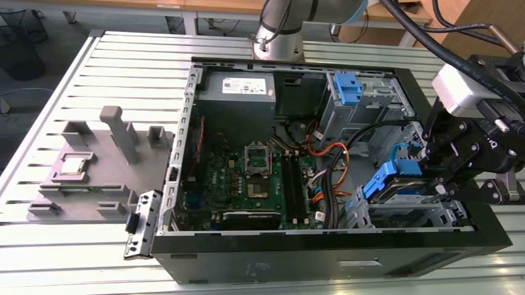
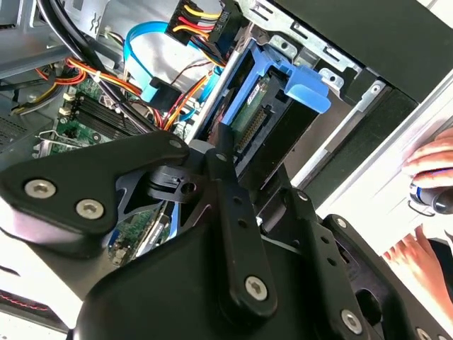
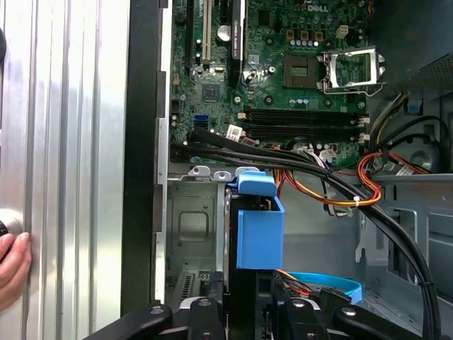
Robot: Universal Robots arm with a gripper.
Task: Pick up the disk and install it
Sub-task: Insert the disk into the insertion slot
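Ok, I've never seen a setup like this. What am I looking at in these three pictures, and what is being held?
One picture looks on from outside: a robot arm stands by an open computer case on a slotted metal table, with a grey parts holder on the exterior view's left. The other two are taken from near the arm's wrist. Its hand grips the disk, a drive in a blue carrier, at the drive bay beside the motherboard.

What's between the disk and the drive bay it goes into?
Nothing visible blocks it. The disk, held in the gripper's jaws, is right beside the metal drive bay; black cables run just past its blue tab end.
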